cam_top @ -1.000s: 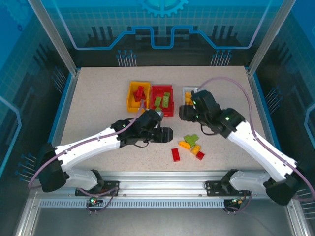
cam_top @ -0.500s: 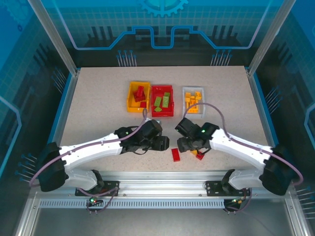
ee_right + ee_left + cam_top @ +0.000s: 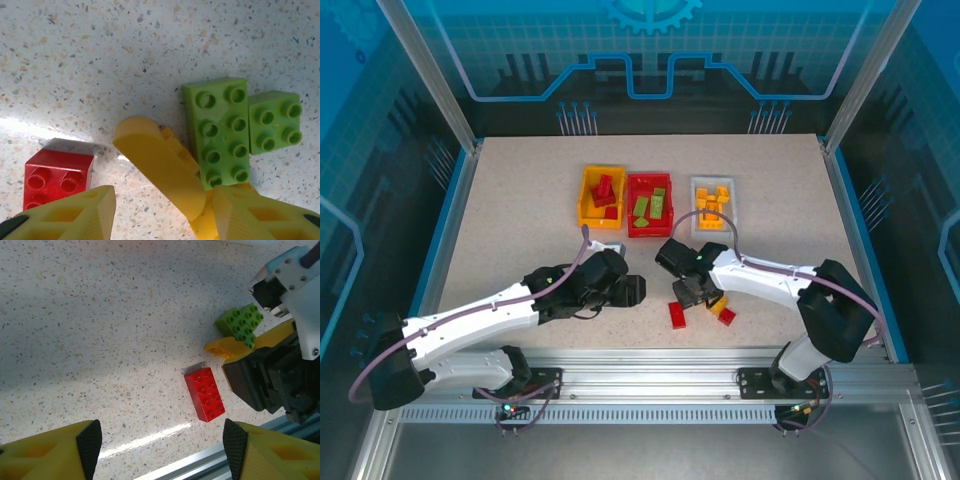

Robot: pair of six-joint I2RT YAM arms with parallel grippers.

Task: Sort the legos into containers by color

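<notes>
Swinging down from the white bin [image 3: 696, 205] at upper centre, the right arm has come to the loose bricks at the lower middle of the overhead view. The left arm has drawn back a little toward the lower left.

On its own camera I see the right claw [image 3: 162, 195] nose-down over the pile, its two fingers standing apart on either side of a curved yellow piece [image 3: 157, 167]. That piece lies close against the finger at lower right, while bare table shows between it and the finger at lower left. I read the jaws as partly open and not clamped on anything. A green eight-stud brick [image 3: 220, 132] lies just right of the yellow piece, touching it, with a green four-stud brick [image 3: 274, 122] edge to edge on its right. A long red brick [image 3: 57, 182] sits at lower left, apart from the yellow one.

The left claw [image 3: 161, 430] is spread wide and holds nothing, with speckled table [image 3: 100, 340] between its fingers. From that camera the long red brick lies above and right of the gap, near the right claw's black body.

Overhead, the three bins stand in a row at upper centre. The yellow-orange bin [image 3: 584, 200] holds red bricks, the red bin [image 3: 631, 205] holds green ones, and the white bin holds yellow-orange ones.
</notes>
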